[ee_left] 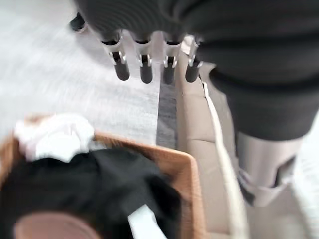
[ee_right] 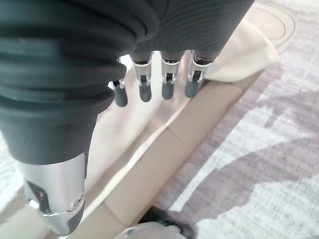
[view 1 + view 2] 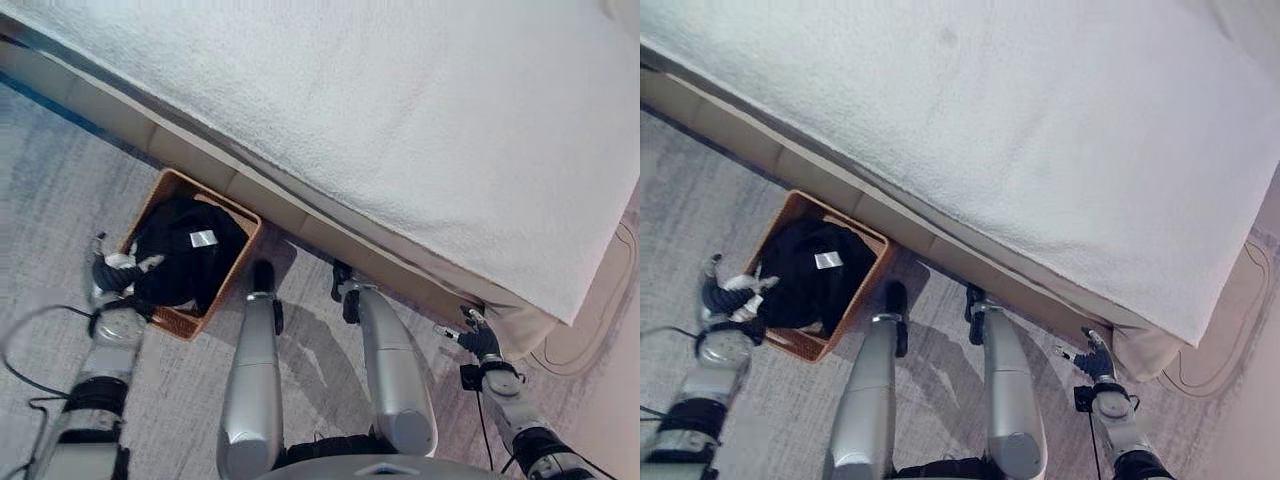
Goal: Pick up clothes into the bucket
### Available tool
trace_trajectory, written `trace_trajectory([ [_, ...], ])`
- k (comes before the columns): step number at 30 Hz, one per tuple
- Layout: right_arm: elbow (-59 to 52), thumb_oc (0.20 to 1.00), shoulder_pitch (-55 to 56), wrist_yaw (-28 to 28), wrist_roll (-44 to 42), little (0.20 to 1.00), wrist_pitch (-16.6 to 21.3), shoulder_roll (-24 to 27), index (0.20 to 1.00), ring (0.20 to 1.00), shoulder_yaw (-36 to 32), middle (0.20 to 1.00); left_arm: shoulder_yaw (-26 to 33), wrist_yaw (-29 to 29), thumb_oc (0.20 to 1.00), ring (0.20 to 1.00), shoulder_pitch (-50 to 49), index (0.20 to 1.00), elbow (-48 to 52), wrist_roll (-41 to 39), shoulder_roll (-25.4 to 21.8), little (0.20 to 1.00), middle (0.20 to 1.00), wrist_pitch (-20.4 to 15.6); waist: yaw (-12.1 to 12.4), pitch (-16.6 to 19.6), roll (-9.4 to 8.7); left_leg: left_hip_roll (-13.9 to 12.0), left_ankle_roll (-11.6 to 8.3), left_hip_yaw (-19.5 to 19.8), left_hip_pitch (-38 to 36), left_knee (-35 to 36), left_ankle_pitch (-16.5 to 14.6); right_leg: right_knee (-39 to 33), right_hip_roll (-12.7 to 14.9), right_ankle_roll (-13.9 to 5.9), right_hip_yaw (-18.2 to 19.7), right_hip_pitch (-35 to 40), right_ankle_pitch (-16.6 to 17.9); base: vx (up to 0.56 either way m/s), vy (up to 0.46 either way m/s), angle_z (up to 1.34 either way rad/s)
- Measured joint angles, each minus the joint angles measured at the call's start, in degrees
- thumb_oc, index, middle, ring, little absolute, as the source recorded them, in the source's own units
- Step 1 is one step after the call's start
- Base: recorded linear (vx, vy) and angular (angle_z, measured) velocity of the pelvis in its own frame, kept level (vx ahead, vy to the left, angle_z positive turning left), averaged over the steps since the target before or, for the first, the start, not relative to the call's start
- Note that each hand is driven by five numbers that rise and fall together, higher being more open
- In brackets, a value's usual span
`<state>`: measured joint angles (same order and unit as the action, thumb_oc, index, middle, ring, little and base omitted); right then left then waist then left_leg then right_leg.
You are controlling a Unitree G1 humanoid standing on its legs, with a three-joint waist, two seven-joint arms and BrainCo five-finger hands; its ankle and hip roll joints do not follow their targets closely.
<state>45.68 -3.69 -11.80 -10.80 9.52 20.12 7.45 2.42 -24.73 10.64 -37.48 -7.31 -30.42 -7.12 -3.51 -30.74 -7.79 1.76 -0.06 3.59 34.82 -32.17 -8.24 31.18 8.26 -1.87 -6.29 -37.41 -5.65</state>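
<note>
A brown woven basket [image 3: 232, 280] stands on the carpet against the bed's base. A black garment [image 3: 185, 250] with a white tag fills it. In the left wrist view a small white cloth [image 1: 55, 137] lies on the black pile at the basket's rim [image 1: 184, 164]. My left hand [image 3: 112, 275] hovers at the basket's near left corner, its fingers [image 1: 144, 64] straight and holding nothing. My right hand [image 3: 482, 342] hangs far to the right by the bed's corner, fingers [image 2: 167, 84] straight and empty.
A large bed [image 3: 400, 120] with a white cover spans the back, its beige base [image 3: 300, 225] running diagonally behind the basket. A pale round rug [image 3: 590, 330] lies past the bed's corner at the right. Grey carpet surrounds the basket.
</note>
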Motion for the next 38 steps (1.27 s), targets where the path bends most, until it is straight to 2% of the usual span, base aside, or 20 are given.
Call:
trace_trajectory([
  [2, 0.89, 1.0, -0.32, -0.04, 0.0, 1.0, 0.07, 0.34, 1.0, 1.0, -0.26, 1.0, -0.6, 2.36, 1.0, 1.0, -1.8, 1.0, -0.51, -4.21, 2.42, 1.0, 1.0, -2.25, -0.04, 0.21, 1.24, 0.06, 0.25, -0.42, -5.88, 3.66, 0.13, -2.2, 0.09, -0.39, 0.32, 5.14, -0.19, 0.06, 0.006, -0.03],
  [5, 2.36, 1.0, -0.4, 0.02, 0.02, 1.0, -0.1, 0.31, 1.0, 1.0, -1.8, 1.0, -1.07, 5.62, 1.0, 1.0, -3.73, 1.0, 0.46, -9.92, 2.92, 1.0, 1.0, -4.03, 0.22, 0.41, 2.84, 0.27, 0.35, -1.11, -11.94, 6.89, 0.63, -2.96, 0.47, -0.26, 0.53, 9.7, -0.45, 0.1, 0.0, -0.01],
  [6, 2.79, 1.0, -0.15, 0.11, 0.11, 1.0, -0.15, 0.58, 1.0, 1.0, -2.9, 1.0, -0.93, 7.37, 1.0, 1.0, -4.77, 1.0, 0.47, -11.48, 3.62, 1.0, 1.0, -4.63, 0.05, 0.82, 4.49, 0.0, 0.21, -1.06, -14.81, 8.83, 0.8, -4.46, 0.12, -0.42, 0.48, 12.36, -0.6, 0.1, -0.031, -0.1],
  [7, 3.3, 1.0, -0.1, 0.26, 0.14, 1.0, -0.17, 0.5, 1.0, 1.0, -3.49, 1.0, -0.55, 8.22, 1.0, 1.0, -5.13, 1.0, 0.4, -12.4, 4.15, 1.0, 1.0, -4.7, -0.06, 1.21, 5.24, -0.05, 0.11, -1.16, -16.63, 10.42, 1.16, -5.76, 0.02, -0.46, 0.47, 13.93, -0.58, 0.12, -0.023, -0.09],
  [9, 5.12, 1.0, 1.59, 0.77, 0.47, 1.0, -0.42, 1.08, 1.0, 1.0, -4.49, 1.0, -0.52, 10.24, 1.0, 1.0, -7.04, 1.0, 0.43, -14.52, 6.6, 1.0, 1.0, -5.61, -0.13, 4.42, 8.33, -0.25, 0.19, -1.07, -19.54, 14.02, 2.46, -8.42, -0.32, -0.86, 0.26, 16.49, -0.2, 0.1, -0.043, -0.03],
  [11, 7.36, 1.0, 2.53, 1.5, 1.4, 1.0, -1.17, 1.27, 1.0, 1.0, -4.59, 1.0, -0.36, 11.9, 1.0, 1.0, -7.84, 1.0, 0.3, -16.29, 8.61, 1.0, 1.0, -5.82, -0.36, 6.06, 10.29, -0.34, -0.24, -1.15, -23.46, 17.95, 3.83, -10.37, -0.4, -1.19, -0.06, 19.44, 0.0, 0.08, -0.057, -0.02],
  [12, 8.68, 1.0, 3.91, 1.74, 2.16, 1.0, -1.57, 1.14, 1.0, 1.0, -4.49, 1.0, -0.39, 12.79, 1.0, 1.0, -8.23, 1.0, 0.33, -16.75, 9.7, 1.0, 1.0, -5.98, -0.31, 9.09, 11.33, -0.62, -0.59, -1.15, -24.5, 19.91, 4.44, -11.31, -0.61, -1.22, -0.31, 20.01, 0.0, 0.11, -0.075, -0.02],
  [13, 9.62, 1.0, 4.15, 2.17, 2.72, 1.0, -1.9, 1.04, 1.0, 1.0, -4.51, 1.0, -0.35, 13.55, 1.0, 1.0, -8.9, 1.0, 0.05, -17.19, 9.98, 1.0, 1.0, -5.94, -0.4, 10.14, 11.78, -0.85, -0.82, -1.16, -25.91, 21.38, 5.0, -12.35, -0.9, -1.23, -0.53, 21.21, 0.09, 0.1, -0.07, -0.02],
  [15, 9.74, 1.0, 5.63, 2.94, 4.01, 1.0, -2.48, 0.88, 1.0, 1.0, -4.31, 1.0, -0.45, 14.75, 1.0, 1.0, -9.96, 1.0, -0.45, -17.02, 10.37, 1.0, 1.0, -6.0, -0.44, 12.28, 12.1, -1.68, -1.49, -1.21, -30.23, 25.34, 6.75, -15.06, -1.8, -1.04, -0.91, 24.91, 0.5, 0.07, -0.056, -0.03],
  [16, 9.64, 1.0, 6.7, 3.46, 4.62, 1.0, -2.48, 0.83, 1.0, 1.0, -4.28, 1.0, -0.59, 15.07, 1.0, 1.0, -10.08, 1.0, -2.84, -16.94, 10.79, 1.0, 1.0, -5.93, -0.33, 14.84, 12.17, -2.13, -1.47, -1.19, -31.24, 26.43, 6.83, -16.27, -2.28, -1.09, -1.13, 25.97, 0.41, 0.08, -0.042, -0.02],
  [19, 9.75, 1.0, 7.06, 4.37, 4.6, 1.0, -2.48, 0.51, 1.0, 1.0, -4.31, 1.0, -1.23, 16.17, 1.0, 1.0, -10.04, 1.0, -9.92, -14.69, 12.46, 1.0, 1.0, -5.36, -0.64, 17.83, 12.32, -2.8, -1.78, -1.27, -33.27, 27.61, 7.13, -18.58, -3.08, -0.88, -1.35, 28.58, 0.52, 0.07, -0.036, -0.03],
  [21, 9.83, 1.0, 7.31, 4.92, 4.55, 1.0, -2.47, 0.19, 1.0, 1.0, -4.32, 1.0, -1.36, 16.66, 1.0, 1.0, -10.14, 1.0, -14.65, -13.03, 13.83, 1.0, 1.0, -4.45, -0.64, 19.01, 12.3, -3.07, -1.78, -1.4, -33.98, 27.97, 7.13, -19.6, -3.37, -0.93, -1.37, 29.44, 0.49, 0.06, -0.023, -0.05],
  [24, 11.48, 1.0, 7.24, 5.65, 4.56, 1.0, -2.48, -0.49, 1.0, 1.0, -4.05, 1.0, -4.57, 18.05, 1.0, 1.0, -11.59, 1.0, -21.84, -7.11, 15.42, 1.0, 1.0, -2.33, -0.39, 20.68, 12.02, -3.56, -1.8, -1.92, -35.55, 29.02, 7.12, -21.01, -3.97, -0.99, -1.15, 30.77, 0.43, 0.05, -0.007, -0.06],
  [30, 16.31, 1.0, 6.98, 7.64, 4.6, 1.0, -2.91, -2.13, 1.0, 1.0, -2.45, 1.0, -8.91, 20.02, 1.0, 1.0, -13.67, 1.0, -27.44, 0.97, 19.32, 1.0, 1.0, 0.0, -0.13, 22.89, 11.09, -3.89, -2.01, -2.2, -38.67, 30.11, 6.97, -21.68, -4.33, -0.6, -0.96, 33.62, 0.2, 0.04, -0.026, -0.02],
  [33, 18.22, 1.0, 7.29, 8.32, 4.59, 1.0, -3.66, -3.58, 1.0, 1.0, -2.04, 1.0, -9.55, 21.09, 1.0, 1.0, -14.4, 1.0, -28.64, 2.0, 20.16, 1.0, 1.0, 0.3, 0.0, 24.88, 10.44, -4.13, -2.58, -2.17, -39.22, 30.94, 6.51, -21.57, -4.53, -0.34, -1.15, 33.76, 0.03, 0.01, -0.011, 0.01],
  [38, 19.43, 1.0, 7.68, 8.86, 4.65, 1.0, -4.55, -4.32, 1.0, 1.0, -1.75, 1.0, -10.01, 22.53, 1.0, 1.0, -14.31, 1.0, -30.59, 2.13, 19.79, 1.0, 1.0, 1.37, -0.11, 25.49, 9.57, -4.21, -2.28, -2.18, -39.2, 30.93, 6.13, -21.14, -4.54, -0.29, -1.13, 33.46, 0.01, 0.03, -0.006, -0.01],
])
